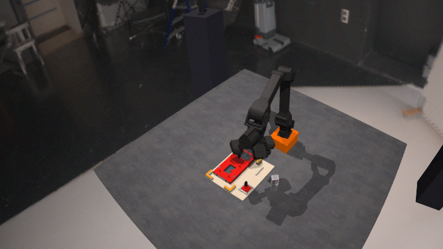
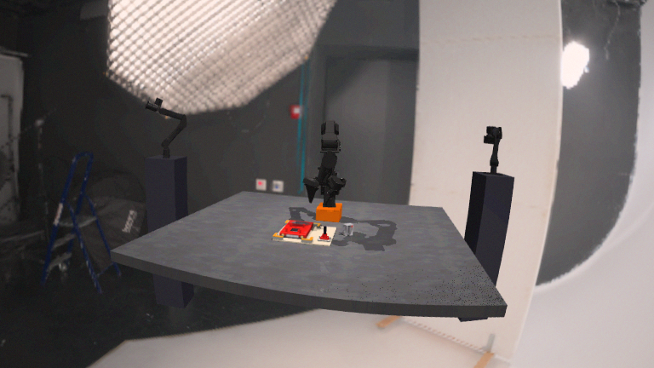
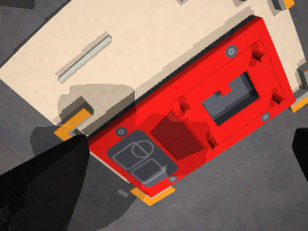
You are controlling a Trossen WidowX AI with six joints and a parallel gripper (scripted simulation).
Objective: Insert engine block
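The engine block, a small light grey block, stands on the table just off the cream board; it is outside the wrist view, and I cannot tell which way its slot faces. The red car body lies flat on the board. Its rectangular opening is empty, with a small red rib on one long side. My gripper is open and empty above the car body's grey-panel end. The engine block is not between its fingers.
The cream board has orange corner brackets around the body. A thin grey bar lies beside it. A red piece with a black knob stands near the board's corner.
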